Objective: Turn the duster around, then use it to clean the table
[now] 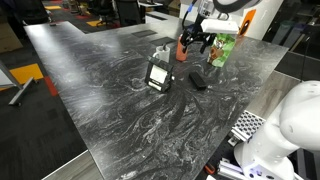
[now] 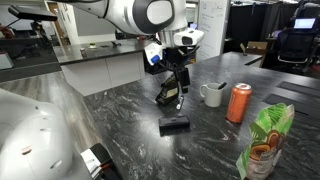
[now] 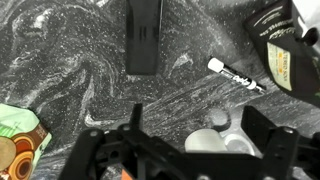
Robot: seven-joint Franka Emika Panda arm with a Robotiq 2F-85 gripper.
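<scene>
Wrist view: duster point(image 3: 143, 35) lies flat on the table point(image 3: 70, 70) at upper centre of frame, long axis top-to-bottom, well above gripper point(image 3: 195, 128), jaws apparently spread, empty.

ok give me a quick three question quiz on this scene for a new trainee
1. True or false: the open hand is holding the flat black rectangular block.
2. In an exterior view, what stands between the pale ceramic mug and the green snack bag? a) a glass bottle b) the orange metal can c) a wooden bowl
3. Fill in: in the wrist view, a slim white ____ lies on the black-and-grey marble table beside the block.

Key: 1 false, the block lies on the table; 2 b; 3 pen (or marker).
</scene>
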